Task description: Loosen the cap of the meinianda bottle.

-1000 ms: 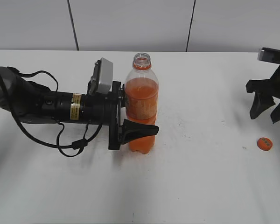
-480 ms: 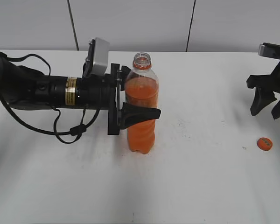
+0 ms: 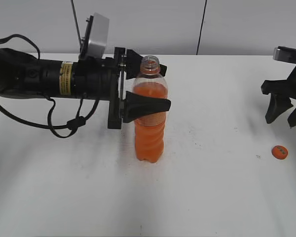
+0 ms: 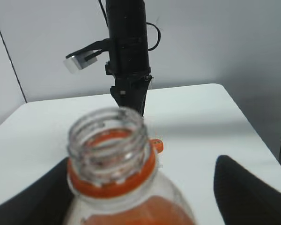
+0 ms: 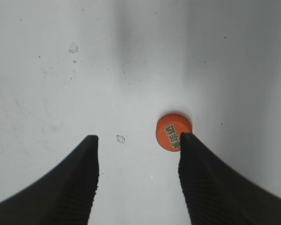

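Observation:
The meinianda bottle (image 3: 150, 123) stands upright mid-table with orange drink inside and an open neck with no cap on it. Its threaded mouth and orange neck ring show in the lower part of the left wrist view (image 4: 110, 154). My left gripper (image 3: 153, 79) is open, its fingers straddling the bottle's shoulder with a gap on one side (image 4: 136, 197). The small orange cap (image 3: 279, 151) lies flat on the table at the far right. My right gripper (image 3: 285, 116) hovers open above it; in the right wrist view the cap (image 5: 173, 132) sits beside the right finger of the gripper (image 5: 138, 138).
The white table (image 3: 212, 197) runs to a grey panelled wall behind. The left arm's black body and cables (image 3: 49, 79) lie across the table's left side. The right arm (image 4: 129, 56) shows beyond the bottle in the left wrist view.
My left gripper has risen along the bottle from the label band to the shoulder. The bottle stayed in place. The right gripper and the cap barely moved.

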{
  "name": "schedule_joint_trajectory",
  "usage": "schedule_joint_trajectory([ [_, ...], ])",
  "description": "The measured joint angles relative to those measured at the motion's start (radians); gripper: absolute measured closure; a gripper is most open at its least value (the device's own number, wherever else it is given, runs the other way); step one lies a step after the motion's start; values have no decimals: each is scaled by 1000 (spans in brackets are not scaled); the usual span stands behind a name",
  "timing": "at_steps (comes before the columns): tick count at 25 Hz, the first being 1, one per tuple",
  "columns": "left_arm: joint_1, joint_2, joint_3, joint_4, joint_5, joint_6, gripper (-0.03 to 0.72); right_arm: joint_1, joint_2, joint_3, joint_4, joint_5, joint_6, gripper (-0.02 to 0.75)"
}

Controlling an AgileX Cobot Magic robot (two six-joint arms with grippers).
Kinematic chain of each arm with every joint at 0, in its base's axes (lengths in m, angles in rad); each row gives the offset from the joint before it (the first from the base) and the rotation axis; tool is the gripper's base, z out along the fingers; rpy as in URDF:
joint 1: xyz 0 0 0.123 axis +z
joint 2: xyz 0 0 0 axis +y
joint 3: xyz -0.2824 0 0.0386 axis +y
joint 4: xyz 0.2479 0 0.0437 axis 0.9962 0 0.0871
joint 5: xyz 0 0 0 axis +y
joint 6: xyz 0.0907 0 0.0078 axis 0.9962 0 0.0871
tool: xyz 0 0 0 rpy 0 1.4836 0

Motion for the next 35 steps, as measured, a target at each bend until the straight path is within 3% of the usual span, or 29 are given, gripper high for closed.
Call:
schedule_joint_trajectory([
  [19, 0, -197, 1, -1, -1, -38, 146, 0, -73, -27, 0, 25, 0, 328],
  [23, 0, -245, 1, -15, 4, -88, 146, 0, -97, -82, -1, 61, 1, 328],
  [25, 0, -280, 1, -40, 29, -167, 146, 0, -107, -109, -1, 84, 2, 328],
  [29, 0, -379, 1, -109, 200, -344, 146, 0, -122, -175, -1, 157, 2, 328],
  [35, -1, -553, 1, -126, 770, -386, 146, 0, -138, -256, -1, 218, 2, 328],
])
